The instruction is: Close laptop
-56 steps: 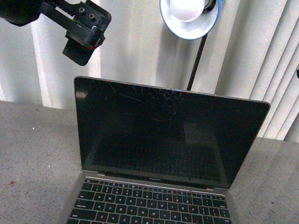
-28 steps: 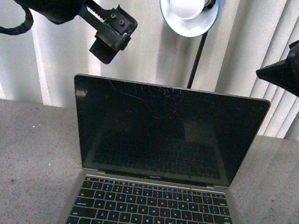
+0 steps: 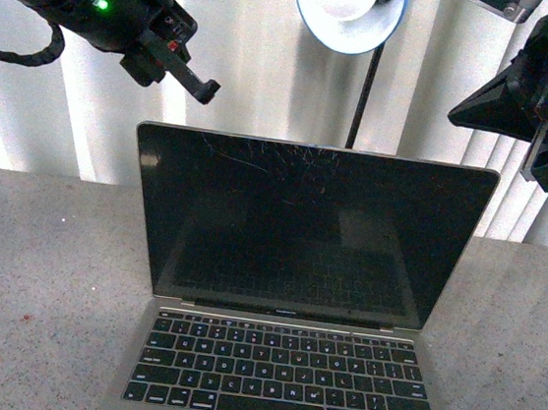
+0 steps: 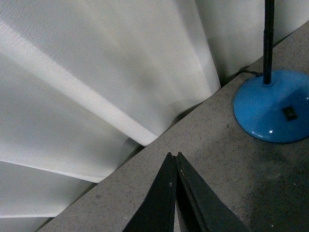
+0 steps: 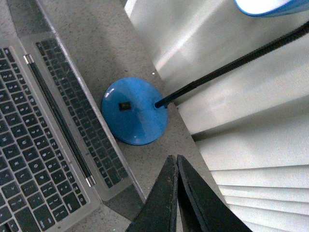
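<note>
laptop [image 3: 297, 267]: matt silver metal, glossy scratched screen | table [image 3: 39, 267]: speckled matt stone | lamp base [image 5: 135, 113]: glossy blue

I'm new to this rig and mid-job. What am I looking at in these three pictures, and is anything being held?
The wide picture comes from a camera on the robot's body, facing forward. It shows the open laptop on a grey table, a blue lamp behind it, and two black arms raised above the screen. The other two pictures come from a camera on each wrist, looking along the jaws. The left gripper and the right gripper both have their jaws pressed together, holding nothing.
</note>
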You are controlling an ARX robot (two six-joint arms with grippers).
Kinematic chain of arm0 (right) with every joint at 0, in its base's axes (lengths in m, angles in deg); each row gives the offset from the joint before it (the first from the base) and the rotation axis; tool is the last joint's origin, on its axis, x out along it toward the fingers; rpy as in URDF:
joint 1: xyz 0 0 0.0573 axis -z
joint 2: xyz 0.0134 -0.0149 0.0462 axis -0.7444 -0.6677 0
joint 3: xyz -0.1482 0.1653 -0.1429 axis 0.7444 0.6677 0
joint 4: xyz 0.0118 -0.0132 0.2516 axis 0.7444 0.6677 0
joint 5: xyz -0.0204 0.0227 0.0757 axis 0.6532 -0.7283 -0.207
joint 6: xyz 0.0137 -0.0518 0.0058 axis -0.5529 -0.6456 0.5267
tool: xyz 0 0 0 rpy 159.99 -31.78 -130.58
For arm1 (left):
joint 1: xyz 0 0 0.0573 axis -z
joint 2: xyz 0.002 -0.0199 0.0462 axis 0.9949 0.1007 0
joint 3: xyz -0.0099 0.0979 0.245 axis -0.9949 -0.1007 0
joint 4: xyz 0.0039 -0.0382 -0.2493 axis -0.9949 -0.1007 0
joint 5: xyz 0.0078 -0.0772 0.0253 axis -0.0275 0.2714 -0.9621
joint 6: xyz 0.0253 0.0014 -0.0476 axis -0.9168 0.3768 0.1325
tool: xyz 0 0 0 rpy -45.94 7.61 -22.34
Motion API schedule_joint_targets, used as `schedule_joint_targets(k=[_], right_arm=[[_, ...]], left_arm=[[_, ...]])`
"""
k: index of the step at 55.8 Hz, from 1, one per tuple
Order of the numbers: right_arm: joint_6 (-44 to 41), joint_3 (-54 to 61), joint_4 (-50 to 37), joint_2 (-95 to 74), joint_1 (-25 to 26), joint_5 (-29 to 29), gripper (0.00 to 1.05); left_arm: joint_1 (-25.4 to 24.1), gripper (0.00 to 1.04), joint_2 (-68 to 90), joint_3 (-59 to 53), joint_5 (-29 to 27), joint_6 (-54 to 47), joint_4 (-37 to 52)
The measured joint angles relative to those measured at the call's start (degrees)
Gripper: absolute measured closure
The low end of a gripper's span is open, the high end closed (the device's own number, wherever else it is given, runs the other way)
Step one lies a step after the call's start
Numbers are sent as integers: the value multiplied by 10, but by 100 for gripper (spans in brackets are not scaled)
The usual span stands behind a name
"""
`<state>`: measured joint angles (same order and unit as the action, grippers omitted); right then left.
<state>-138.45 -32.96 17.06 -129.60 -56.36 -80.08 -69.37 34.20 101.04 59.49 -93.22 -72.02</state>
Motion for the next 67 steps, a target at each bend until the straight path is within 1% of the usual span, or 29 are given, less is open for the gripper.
schedule_joint_targets(k=[15,21,48,53,67], right_arm=[[-30,-21,34,-24,-9,-3,102],[-40,-21,45,-25,-12,-16,102],[-70,-21,75,-26,-19,-15,102],[-73,-21,74,-26,-17,-25,102],[-86,-42,86,-30,-7,-28,102]], left_arm=[[-7,101,3,23,23,-47,-63],[-5,101,3,23,32,-53,-78],[8,101,3,15,40,-76,-111],[13,101,3,12,34,-88,-113],[22,101,3,10,36,-91,-124]])
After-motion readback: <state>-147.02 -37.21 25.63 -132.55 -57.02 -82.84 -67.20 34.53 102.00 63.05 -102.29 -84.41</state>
